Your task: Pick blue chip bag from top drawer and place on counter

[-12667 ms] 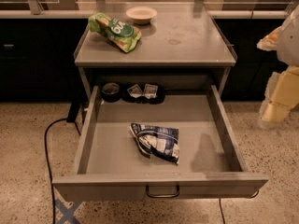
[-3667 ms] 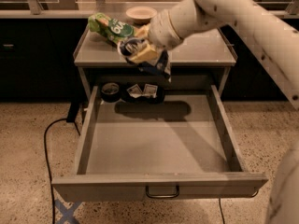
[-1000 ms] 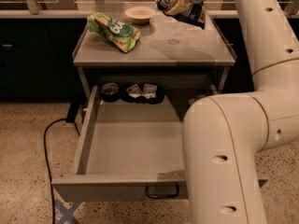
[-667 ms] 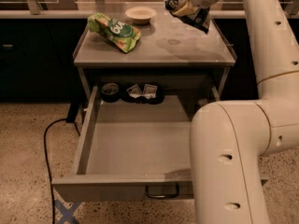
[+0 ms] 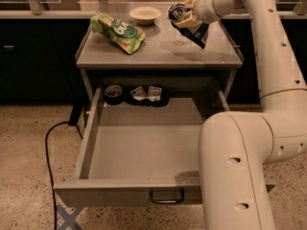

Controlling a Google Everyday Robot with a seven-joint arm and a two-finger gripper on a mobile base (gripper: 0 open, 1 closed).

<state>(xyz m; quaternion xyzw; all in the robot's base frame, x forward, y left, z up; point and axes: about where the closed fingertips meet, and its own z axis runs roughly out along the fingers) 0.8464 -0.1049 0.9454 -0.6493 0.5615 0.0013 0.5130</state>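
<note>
My gripper (image 5: 184,17) is over the back right part of the counter (image 5: 158,51), shut on the blue chip bag (image 5: 188,22). The dark-blue wrinkled bag hangs from the fingers just above the counter surface, its lower corner pointing down to the right. The top drawer (image 5: 139,147) is pulled fully open below, its front panel with the dark loop handle (image 5: 166,197) nearest me. The drawer's floor is bare where the bag lay. My arm's large white links cover the drawer's right side.
A green and white snack bag (image 5: 117,31) lies on the counter's left back part. A small pale bowl (image 5: 145,14) stands at the back middle. Small dark items (image 5: 136,94) sit at the drawer's back. A black cable (image 5: 50,143) runs over the floor at left.
The blue chip bag was lifted out of the drawer and carried up to the counter's back right. Over the last second the gripper has lowered slightly with it.
</note>
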